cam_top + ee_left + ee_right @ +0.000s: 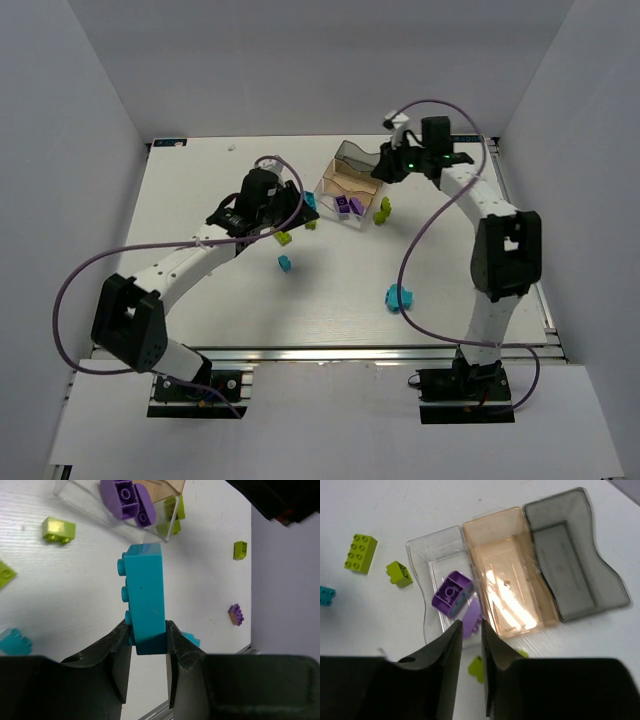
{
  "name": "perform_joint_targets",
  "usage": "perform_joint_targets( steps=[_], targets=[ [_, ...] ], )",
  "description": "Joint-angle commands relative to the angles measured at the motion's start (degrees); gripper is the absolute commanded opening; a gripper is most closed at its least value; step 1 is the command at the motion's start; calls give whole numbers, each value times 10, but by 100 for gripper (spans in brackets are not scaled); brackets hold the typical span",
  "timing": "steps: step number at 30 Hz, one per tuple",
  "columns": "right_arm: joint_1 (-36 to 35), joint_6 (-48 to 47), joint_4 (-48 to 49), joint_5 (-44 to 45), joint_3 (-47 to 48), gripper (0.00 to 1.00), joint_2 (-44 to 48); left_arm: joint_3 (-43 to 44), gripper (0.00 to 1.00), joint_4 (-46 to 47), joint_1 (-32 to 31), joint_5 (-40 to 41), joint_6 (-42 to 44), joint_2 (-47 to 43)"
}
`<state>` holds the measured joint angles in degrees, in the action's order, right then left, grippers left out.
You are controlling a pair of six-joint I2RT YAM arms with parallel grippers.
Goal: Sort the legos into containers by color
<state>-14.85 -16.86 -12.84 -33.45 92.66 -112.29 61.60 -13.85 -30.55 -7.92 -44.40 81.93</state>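
left gripper (148, 630) clamped on cyan-blue brick (145, 592), brick upright, studs facing left, near tray (495, 545) clear end | right gripper (471, 630) jaws narrow, nothing between them, beside tray's grey and tan compartments | two purple bricks (451, 594) lie in tray's clear compartment | lime bricks (360, 553) and another cyan brick (326, 595) loose on table beside tray's clear end

White arms (190, 262), black joints (130, 320), purple cables (435, 101)

tan compartment (506, 555): free | clear compartment (419, 555): purple bricks (451, 593) (two) inside
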Motion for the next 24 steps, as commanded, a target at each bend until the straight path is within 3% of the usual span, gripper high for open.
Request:
perform_joint_targets(
  steps=[1,3,4,5,7,12,17,24],
  targets=[
    [32,16,28,-95,-39,34,93,63,0,40,0,-37,-42,44],
    [48,0,35,-102,-90,53,136,117,0,42,0,-39,-71,103],
    [53,-9,39,-94,-108,78,152,138,0,43,0,-41,-83,124],
    [54,-32,54,-90,-129,89,188,158,0,42,0,-42,-95,166],
    [54,-55,77,-75,-194,89,224,217,0,38,0,-45,-140,207],
    [64,-82,55,-71,-230,89,275,346,0,2,0,-41,-221,339],
    [91,-42,70,-118,-268,78,299,474,0,-52,0,-17,-272,418],
    [108,-12,92,-122,-297,78,314,520,1,-81,0,1,-350,478]
  ],
)
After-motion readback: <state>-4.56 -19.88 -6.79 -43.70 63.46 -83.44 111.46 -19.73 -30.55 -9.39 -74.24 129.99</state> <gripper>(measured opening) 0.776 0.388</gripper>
